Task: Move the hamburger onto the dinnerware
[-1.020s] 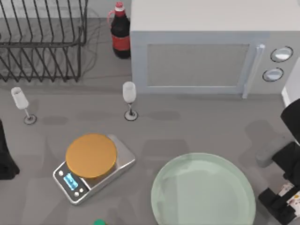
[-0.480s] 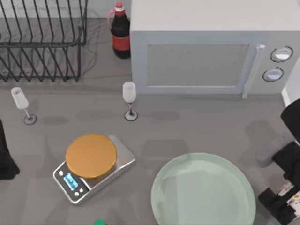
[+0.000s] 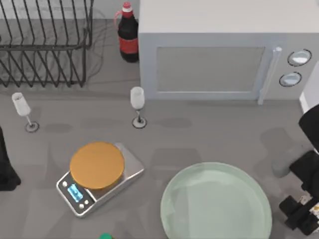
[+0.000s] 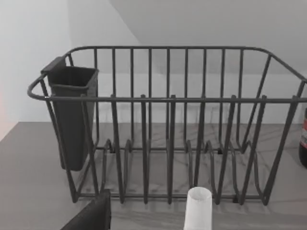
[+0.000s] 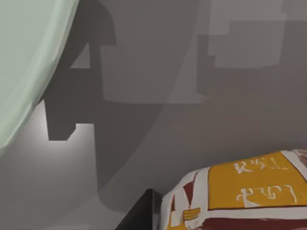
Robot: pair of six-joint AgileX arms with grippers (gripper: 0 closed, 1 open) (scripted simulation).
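The hamburger point(image 5: 240, 191) was a small lump wrapped in white paper printed with yellow-orange panels and dark red marks. It sat near the table's right edge point(image 3: 313, 211), just beside the plate and apart from it. The plate point(image 3: 216, 204) was large, round and pale mint green with a shallow raised rim, lying flat and bare.

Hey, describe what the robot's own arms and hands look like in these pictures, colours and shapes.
Both arms are matte black. The right hand is a blocky, angular black assembly with squared-off links at the top view's right edge. The left arm shows as a plain black shape at the left edge. No cables or markings are visible.
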